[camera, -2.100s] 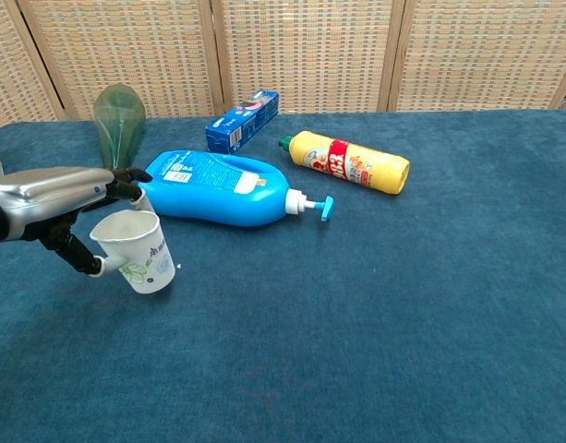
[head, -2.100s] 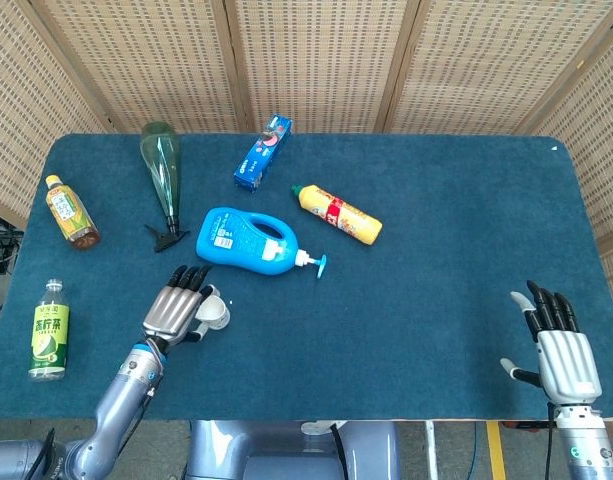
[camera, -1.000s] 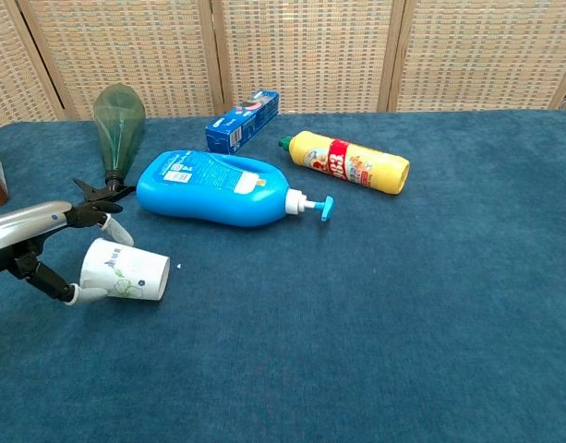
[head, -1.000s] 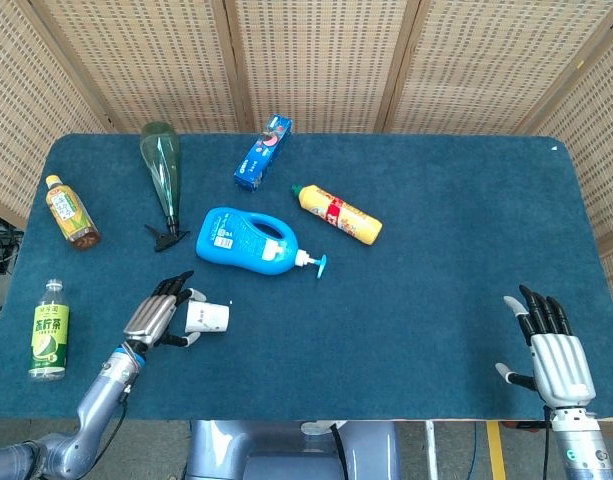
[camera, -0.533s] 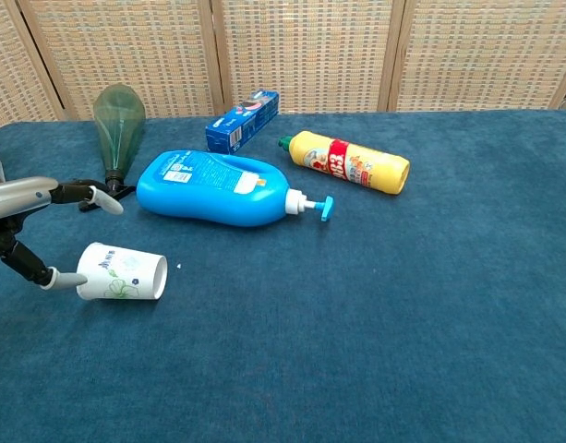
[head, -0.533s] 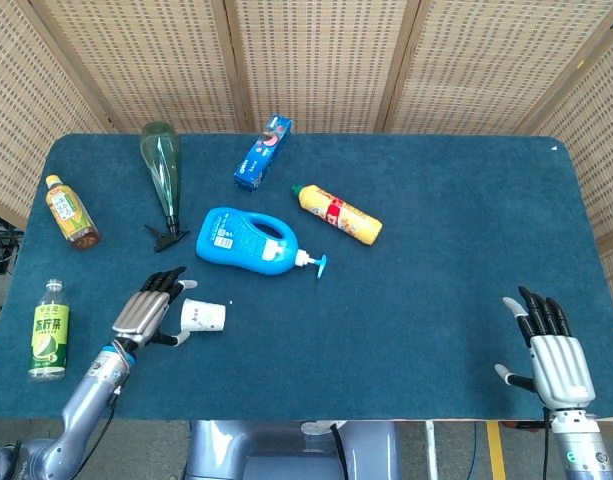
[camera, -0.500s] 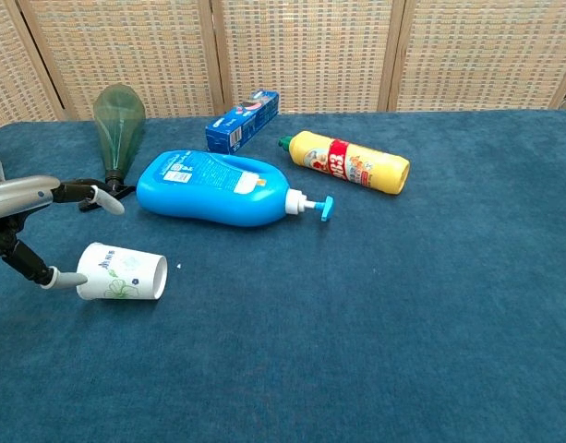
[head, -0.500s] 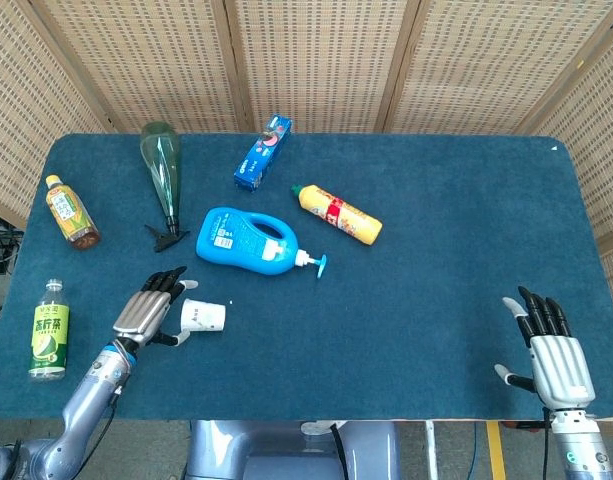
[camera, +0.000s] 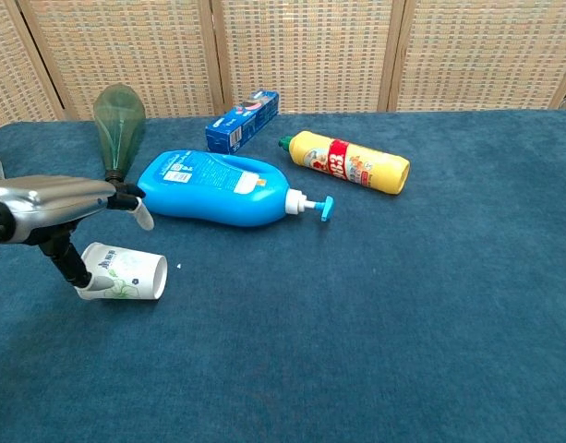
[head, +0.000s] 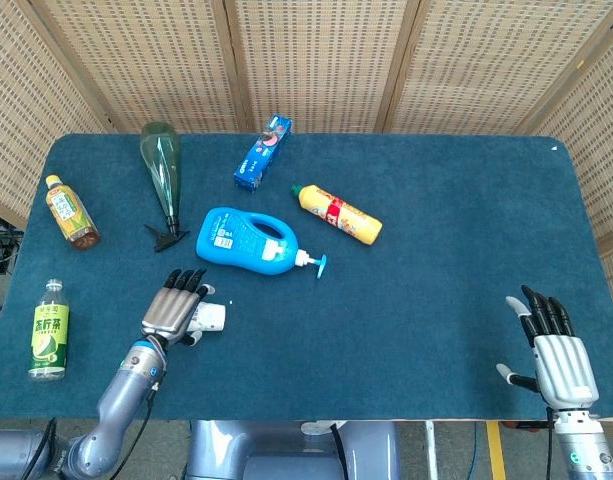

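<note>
Cup on its side under the left hand

Cup (camera: 126,273): white paper, green leaf print, lying tipped on the blue table (head: 446,240), mouth facing left. Left hand (head: 173,309) spread flat above it, thumb down by the rim, gripping nothing. Right hand (head: 559,357) resting spread at the near right edge, seen only from the head camera. Detergent jug (camera: 216,188) just behind the cup, label too small to read. Yellow bottle (camera: 350,161) with a red band of white characters. Two tea bottles (head: 49,329) at far left in the head view only, bearing Chinese print.
</note>
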`<action>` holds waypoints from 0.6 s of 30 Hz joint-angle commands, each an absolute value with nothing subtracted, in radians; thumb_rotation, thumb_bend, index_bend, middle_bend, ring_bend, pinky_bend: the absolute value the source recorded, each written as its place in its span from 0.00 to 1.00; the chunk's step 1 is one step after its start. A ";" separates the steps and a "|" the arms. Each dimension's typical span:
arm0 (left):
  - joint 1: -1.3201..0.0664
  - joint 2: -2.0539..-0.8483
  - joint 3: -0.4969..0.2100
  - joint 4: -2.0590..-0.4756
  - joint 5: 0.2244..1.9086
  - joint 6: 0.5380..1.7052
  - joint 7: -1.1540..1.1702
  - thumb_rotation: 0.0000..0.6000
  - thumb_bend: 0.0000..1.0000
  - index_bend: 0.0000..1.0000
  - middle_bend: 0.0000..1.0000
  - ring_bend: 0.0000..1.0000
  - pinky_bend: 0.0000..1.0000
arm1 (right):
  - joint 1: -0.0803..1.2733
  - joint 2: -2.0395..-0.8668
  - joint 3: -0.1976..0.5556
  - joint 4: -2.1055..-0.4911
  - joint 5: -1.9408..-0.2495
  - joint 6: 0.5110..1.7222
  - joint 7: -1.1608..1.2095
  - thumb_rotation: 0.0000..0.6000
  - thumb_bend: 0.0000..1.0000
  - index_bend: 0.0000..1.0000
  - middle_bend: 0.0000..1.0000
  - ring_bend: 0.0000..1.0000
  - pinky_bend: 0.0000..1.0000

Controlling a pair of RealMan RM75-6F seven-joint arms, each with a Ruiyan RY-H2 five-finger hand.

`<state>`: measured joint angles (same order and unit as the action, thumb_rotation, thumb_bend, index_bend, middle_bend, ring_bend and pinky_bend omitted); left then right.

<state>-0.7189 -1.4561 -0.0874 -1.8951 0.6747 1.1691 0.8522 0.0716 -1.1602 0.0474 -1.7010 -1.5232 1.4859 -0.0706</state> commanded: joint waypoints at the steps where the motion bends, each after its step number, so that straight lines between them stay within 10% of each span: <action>1: -0.742 -1.488 -0.082 -1.899 0.646 1.196 0.891 0.97 0.29 0.22 0.00 0.00 0.00 | 0.071 -1.159 0.047 -1.702 -1.525 1.488 -0.069 1.00 0.08 0.00 0.00 0.00 0.00; 18: -0.776 -1.598 -0.055 -1.796 0.622 1.239 0.947 0.97 0.29 0.24 0.00 0.00 0.00 | 0.068 -1.156 0.048 -1.703 -1.530 1.493 -0.059 1.00 0.08 0.00 0.00 0.00 0.00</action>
<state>-0.7748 -1.5953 -0.0567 -1.7986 0.6212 1.2403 0.9477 0.0677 -1.1556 0.0480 -1.7030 -1.5295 1.4936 -0.0588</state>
